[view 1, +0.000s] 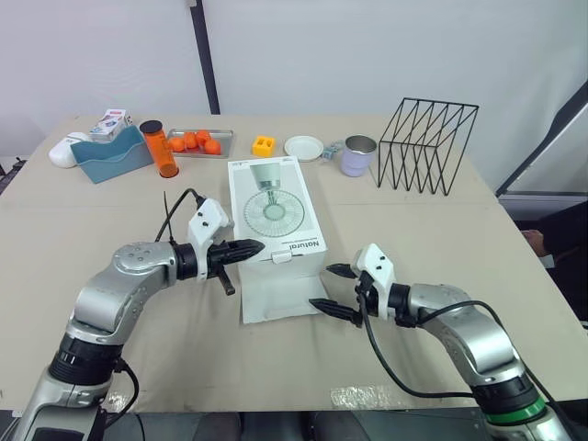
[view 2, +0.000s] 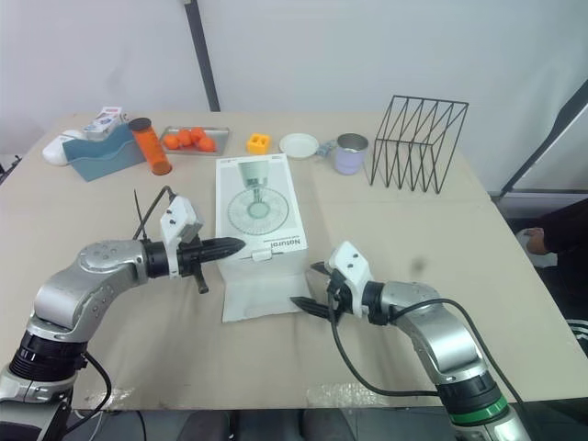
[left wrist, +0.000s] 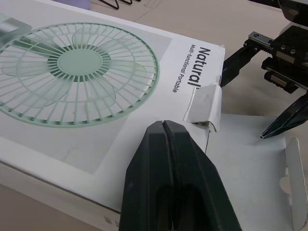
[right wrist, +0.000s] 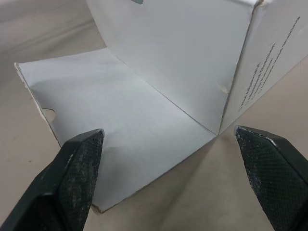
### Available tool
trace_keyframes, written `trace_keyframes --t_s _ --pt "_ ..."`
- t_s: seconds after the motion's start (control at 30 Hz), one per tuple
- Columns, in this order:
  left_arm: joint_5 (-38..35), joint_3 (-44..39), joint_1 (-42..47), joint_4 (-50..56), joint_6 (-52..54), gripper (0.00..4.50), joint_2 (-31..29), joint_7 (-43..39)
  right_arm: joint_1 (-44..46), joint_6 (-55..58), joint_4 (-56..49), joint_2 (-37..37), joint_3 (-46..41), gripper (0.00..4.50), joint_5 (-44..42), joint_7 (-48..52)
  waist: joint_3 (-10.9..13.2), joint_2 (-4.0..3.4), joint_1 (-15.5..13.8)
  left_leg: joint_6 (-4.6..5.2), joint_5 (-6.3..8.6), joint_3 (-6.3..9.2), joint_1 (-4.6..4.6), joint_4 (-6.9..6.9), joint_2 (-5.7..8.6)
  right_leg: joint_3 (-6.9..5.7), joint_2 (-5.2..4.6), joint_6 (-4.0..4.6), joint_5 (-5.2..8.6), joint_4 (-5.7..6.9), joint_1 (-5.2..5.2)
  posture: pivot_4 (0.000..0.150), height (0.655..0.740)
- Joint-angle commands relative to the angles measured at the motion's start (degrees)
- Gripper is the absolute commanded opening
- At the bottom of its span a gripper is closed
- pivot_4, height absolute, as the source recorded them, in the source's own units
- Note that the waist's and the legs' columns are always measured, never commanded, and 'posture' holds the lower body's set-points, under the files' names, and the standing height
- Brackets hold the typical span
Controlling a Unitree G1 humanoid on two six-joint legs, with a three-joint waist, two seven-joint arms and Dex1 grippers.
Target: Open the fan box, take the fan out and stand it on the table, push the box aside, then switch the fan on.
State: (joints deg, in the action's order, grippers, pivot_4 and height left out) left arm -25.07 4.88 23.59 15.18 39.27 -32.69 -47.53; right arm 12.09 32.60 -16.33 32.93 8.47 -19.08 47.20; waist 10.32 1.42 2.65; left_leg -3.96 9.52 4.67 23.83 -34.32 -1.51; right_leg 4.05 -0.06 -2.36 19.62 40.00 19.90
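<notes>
The left hand point(view 1: 253, 248), clenched empty, seemingly braces the flat white cardboard fan box point(view 1: 276, 211) while the right hand point(view 1: 322, 286), spread wide, flanks its unfolded flap point(view 1: 276, 296).

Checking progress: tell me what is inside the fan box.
Nothing inside shows. The fan box lies flat, its outer flap folded onto the table; white card covers the end, hiding any contents.

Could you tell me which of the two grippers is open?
The right gripper, spread wide by the box flap; the left gripper is pressed shut.
</notes>
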Motion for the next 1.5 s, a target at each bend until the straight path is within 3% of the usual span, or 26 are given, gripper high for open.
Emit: trace_keyframes --t_s 0.03,0.6,1.5 --pt "0.7 1.6 -1.6 -1.7 2.7 0.03 -0.9 0.3 1.0 -0.4 -1.9 -0.7 -1.1 4.5 -1.6 0.3 0.0 0.0 0.0 0.0 0.0 0.0 0.0 0.0 0.0 0.0 0.0 0.0 0.0 0.0 0.0 0.15 0.74" --pt "0.9 1.8 -1.8 -1.6 2.6 0.03 -0.7 0.6 0.0 2.4 -5.2 0.5 -1.3 4.5 -4.9 2.3 0.0 0.0 0.0 -0.01 0.01 0.0 0.0 0.0 -0.01 0.0 0.01 0.0 0.0 0.0 0.01 0.15 0.74" --pt "0.7 2.2 -0.5 -3.1 1.7 0.03 -0.5 0.2 -2.1 12.4 -14.2 2.1 -8.7 4.5 -21.2 1.2 0.0 0.03 -0.1 0.0 0.01 0.01 0.04 0.0 0.0 -0.01 0.01 -0.01 0.01 -0.03 0.01 0.15 0.74"
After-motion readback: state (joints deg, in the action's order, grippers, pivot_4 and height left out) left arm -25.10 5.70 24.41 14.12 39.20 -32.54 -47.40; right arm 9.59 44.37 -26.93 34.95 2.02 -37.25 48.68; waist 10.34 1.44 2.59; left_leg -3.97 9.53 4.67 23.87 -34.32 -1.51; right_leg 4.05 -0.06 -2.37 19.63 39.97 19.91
